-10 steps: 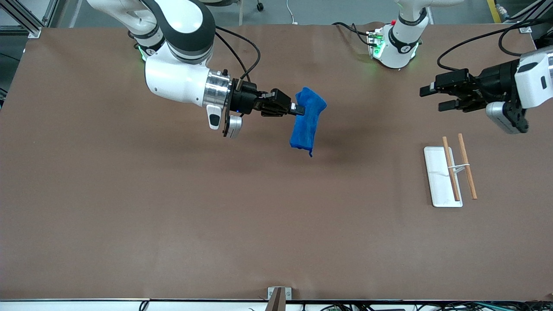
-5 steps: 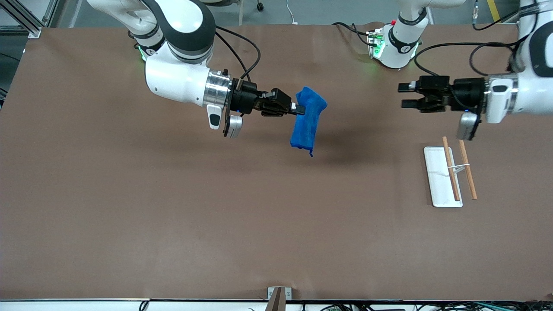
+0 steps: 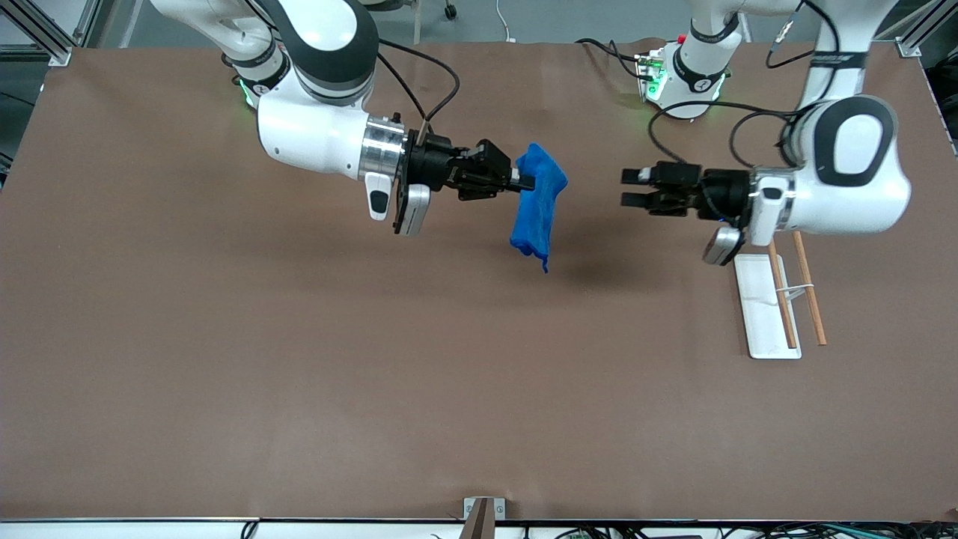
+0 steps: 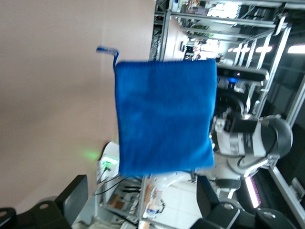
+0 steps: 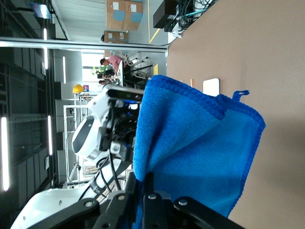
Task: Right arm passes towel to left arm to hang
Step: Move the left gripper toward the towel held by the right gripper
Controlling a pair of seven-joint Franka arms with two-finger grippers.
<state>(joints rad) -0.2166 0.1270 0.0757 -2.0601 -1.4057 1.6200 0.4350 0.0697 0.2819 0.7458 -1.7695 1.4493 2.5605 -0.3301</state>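
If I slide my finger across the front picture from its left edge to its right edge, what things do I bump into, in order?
Right gripper → towel → left gripper → white tray → wooden sticks.

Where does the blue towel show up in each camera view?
Front view: towel hangs from the right gripper, above mid-table.
Left wrist view: fills the centre, flat and square-on.
Right wrist view: draped large in the foreground.
Shared landmark: the towel's corner thread.

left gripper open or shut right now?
Open. The left gripper shows two separated fingers in the front view, facing the towel but not touching it.
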